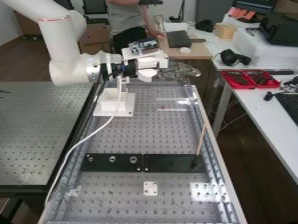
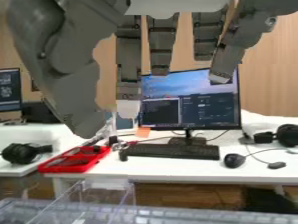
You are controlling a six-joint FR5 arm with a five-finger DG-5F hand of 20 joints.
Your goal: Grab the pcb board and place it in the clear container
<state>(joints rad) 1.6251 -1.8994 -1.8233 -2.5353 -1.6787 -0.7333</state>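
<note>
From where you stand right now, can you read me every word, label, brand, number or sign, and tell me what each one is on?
There are none I can read well enough to quote.
Monitor: any writing is too small or blurred to read.
Second monitor: likewise too small or blurred.
Keyboard: any key markings are too small to read.
White arm: no readable lettering.

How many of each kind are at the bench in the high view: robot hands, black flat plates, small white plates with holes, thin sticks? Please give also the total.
Robot hand: 1
Black flat plates, end to end: 2
Small white plate with holes: 1
Thin stick: 1
Total: 5
</note>
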